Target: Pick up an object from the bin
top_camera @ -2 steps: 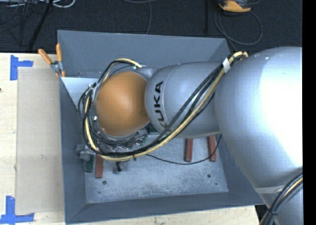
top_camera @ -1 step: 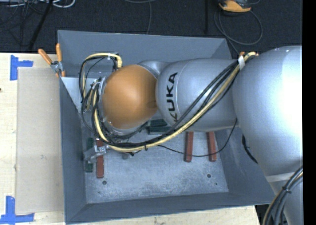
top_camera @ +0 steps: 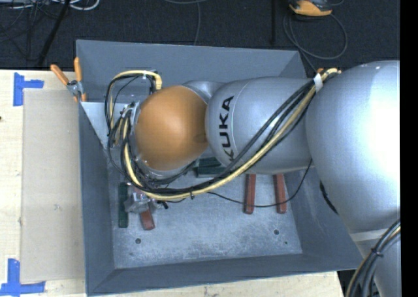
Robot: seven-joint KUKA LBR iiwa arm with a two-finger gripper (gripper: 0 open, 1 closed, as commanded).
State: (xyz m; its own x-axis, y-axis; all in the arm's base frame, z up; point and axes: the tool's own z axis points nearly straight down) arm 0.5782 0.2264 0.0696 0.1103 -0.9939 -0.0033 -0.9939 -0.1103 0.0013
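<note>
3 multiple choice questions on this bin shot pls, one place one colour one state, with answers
1. Where in the bin is the tool? A) the view's lower left B) upper right C) dead centre
2. What colour is the small piece beside the tool? A) blue B) reddish-brown C) yellow
3. How do the two brown bars lie? A) crossed B) stacked C) side by side, apart
Answers: 1 A, it sits below the orange cover at lower left. 2 B, much like the bars. 3 C, bin floor shows between them.
</note>
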